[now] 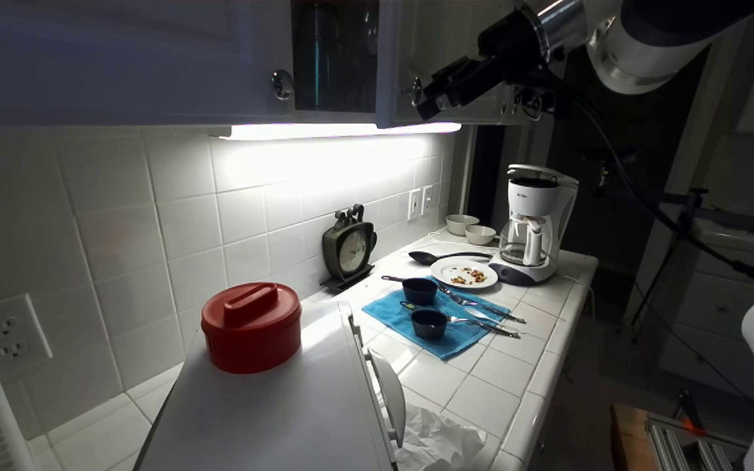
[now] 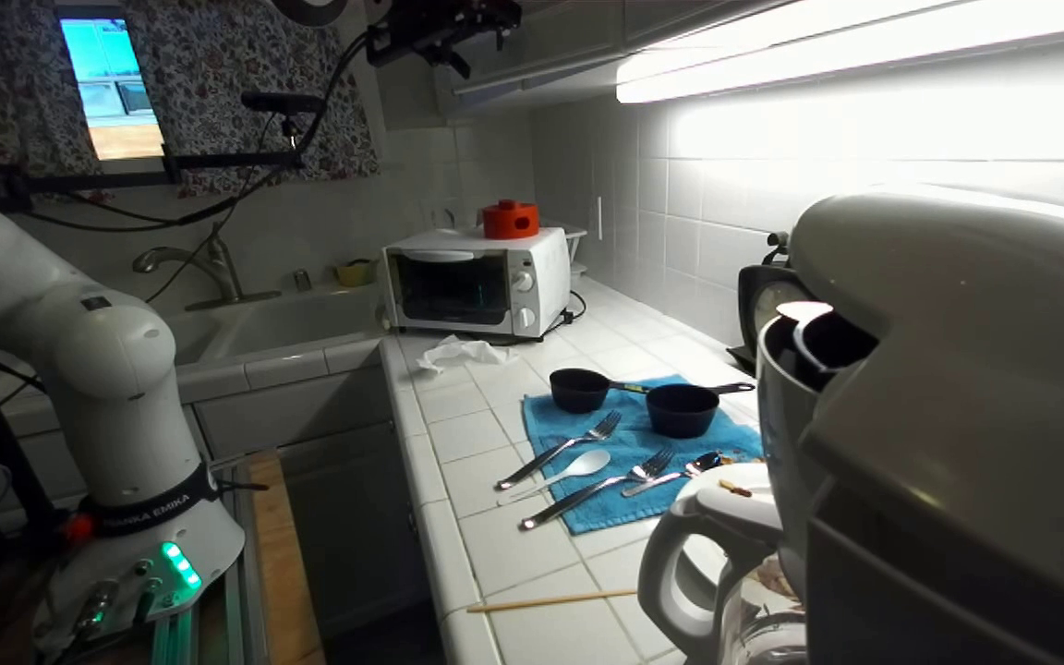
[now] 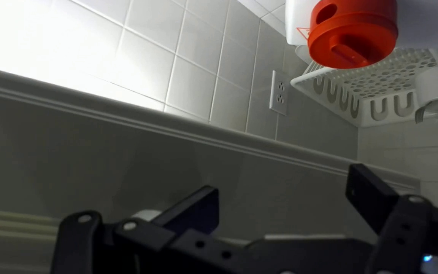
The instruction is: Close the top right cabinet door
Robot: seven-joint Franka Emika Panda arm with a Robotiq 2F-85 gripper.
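In an exterior view the right cabinet door point(image 1: 446, 39) stands at the top. Beside its left edge is a dark gap point(image 1: 334, 52), so it looks ajar. Its round knob point(image 1: 416, 91) is just left of my fingertips. My gripper point(image 1: 436, 103) is in front of the lower part of this door; I cannot tell if it touches it. In the wrist view my gripper point(image 3: 283, 199) has its fingers wide apart with nothing between them. A grey panel with a moulded edge point(image 3: 135, 160) lies behind them; I cannot tell if it is the door.
A closed cabinet door point(image 1: 122, 59) with a knob is left of the gap. A lit lamp point(image 1: 344, 131) runs under the cabinets. A toaster oven point(image 2: 550, 277) with a red container point(image 2: 510, 220) on top, a coffee maker point(image 1: 534, 222) and a blue towel point(image 1: 446, 347) are on the counter below.
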